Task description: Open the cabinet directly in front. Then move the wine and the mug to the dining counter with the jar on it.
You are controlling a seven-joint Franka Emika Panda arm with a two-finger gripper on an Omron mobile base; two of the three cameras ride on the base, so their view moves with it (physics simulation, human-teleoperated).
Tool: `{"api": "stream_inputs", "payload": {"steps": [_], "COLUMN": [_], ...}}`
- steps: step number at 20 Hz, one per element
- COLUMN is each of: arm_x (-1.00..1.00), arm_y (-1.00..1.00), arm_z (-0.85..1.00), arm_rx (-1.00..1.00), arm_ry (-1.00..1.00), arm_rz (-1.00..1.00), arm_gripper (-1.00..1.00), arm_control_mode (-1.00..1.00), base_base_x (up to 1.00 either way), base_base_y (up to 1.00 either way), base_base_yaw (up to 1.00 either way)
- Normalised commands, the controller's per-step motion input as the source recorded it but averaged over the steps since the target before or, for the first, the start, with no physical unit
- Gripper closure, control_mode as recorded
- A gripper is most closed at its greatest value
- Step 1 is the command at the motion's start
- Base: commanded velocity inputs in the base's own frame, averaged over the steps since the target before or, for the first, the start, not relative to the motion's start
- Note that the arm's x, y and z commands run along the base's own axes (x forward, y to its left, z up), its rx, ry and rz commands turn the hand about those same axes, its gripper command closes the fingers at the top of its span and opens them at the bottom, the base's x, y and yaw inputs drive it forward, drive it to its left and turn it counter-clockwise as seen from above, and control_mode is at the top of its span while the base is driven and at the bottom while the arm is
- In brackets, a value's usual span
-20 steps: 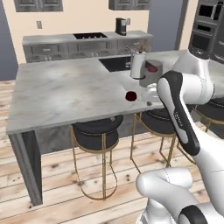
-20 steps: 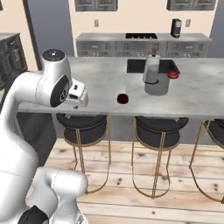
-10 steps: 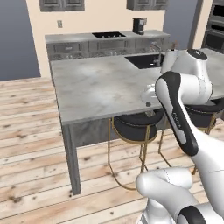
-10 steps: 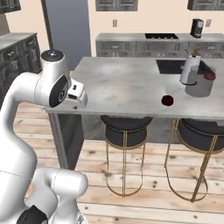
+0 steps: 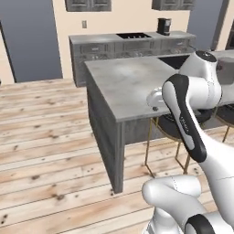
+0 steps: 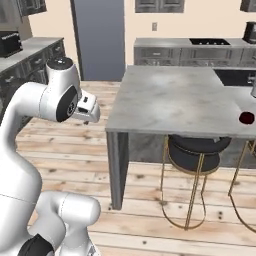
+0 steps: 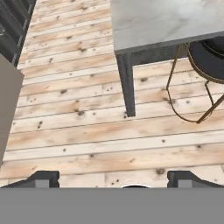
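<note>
Your gripper [image 7: 113,177] stands with its jaws fully spread and nothing between them; below it lies only plank floor [image 7: 78,109], with the corner leg of the dining counter [image 7: 166,22] ahead of the fingertips and a black stool [image 7: 210,54] off to one side.

Change noted: over the last second the whole scene has slid sideways in both base views. That is the base turning, not the objects moving. The jar, plainly on the counter a second ago, has now passed out of the right base view and is at most a grey sliver at the edge of the left one. The mug [image 6: 246,118] sits on the dining counter [image 6: 175,100], well away from your tool, at the far right edge of the right base view.

Judgement: the mug appears delivered, and you are turning away empty, likely to fetch the wine.

Limits: the mug is close to the picture edge. The grey shape beside the arm in the left base view may be the jar, but I cannot confirm it.
</note>
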Motion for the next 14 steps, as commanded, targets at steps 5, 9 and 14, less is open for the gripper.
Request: {"api": "stream_inputs", "payload": {"steps": [5,9,14], "arm_x": [0.0,0.0,0.0], "arm_y": [0.0,0.0,0.0], "arm_z": [0.0,0.0,0.0], "arm_rx": [0.0,0.0,0.0], "arm_ry": [0.0,0.0,0.0], "arm_rz": [0.0,0.0,0.0], "arm_gripper": [-1.0,-1.0,-1.0], "arm_control_mode": [1.0,1.0,1.0], "base_base_x": [0.03,0.18,0.64], "base_base_y": [1.0,1.0,1.0], "base_base_yaw": [0.06,0.06,0.01]}}
